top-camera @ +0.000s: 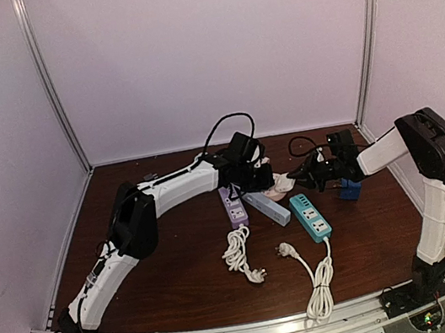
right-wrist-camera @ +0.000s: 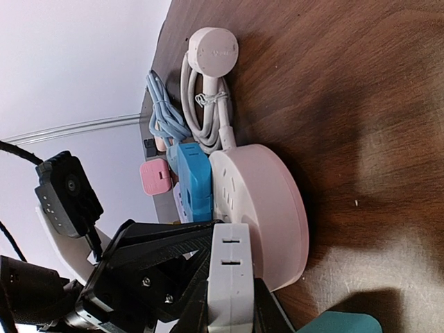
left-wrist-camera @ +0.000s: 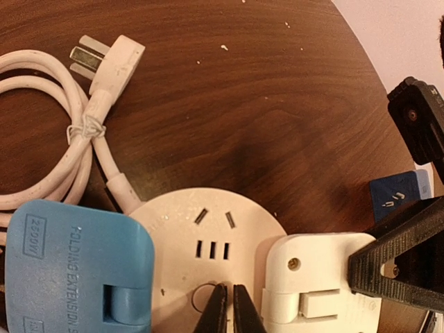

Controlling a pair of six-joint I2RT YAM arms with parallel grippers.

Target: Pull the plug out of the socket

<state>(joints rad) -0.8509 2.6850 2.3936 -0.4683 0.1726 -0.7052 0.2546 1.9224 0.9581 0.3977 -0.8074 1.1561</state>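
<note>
A round pinkish-white socket (top-camera: 274, 191) lies on the wooden table; it also shows in the left wrist view (left-wrist-camera: 208, 222) and the right wrist view (right-wrist-camera: 270, 208). A blue folding plug (left-wrist-camera: 76, 270) and a white plug (left-wrist-camera: 319, 277) sit on its face. My left gripper (left-wrist-camera: 229, 312) is shut, its tips pressed on the socket's face between the two plugs. My right gripper (right-wrist-camera: 232, 309) is shut on the white plug (right-wrist-camera: 234, 263), which lies against the socket's face with its prongs hidden. The blue plug (right-wrist-camera: 194, 184) stands just beyond it.
A purple power strip (top-camera: 234, 207), a grey strip (top-camera: 268, 208) and a teal strip (top-camera: 310, 217) lie near the socket, with coiled white cords (top-camera: 239, 253) in front. A small blue block (top-camera: 349, 188) lies by the right arm. A pink plug (right-wrist-camera: 154, 177) sits behind.
</note>
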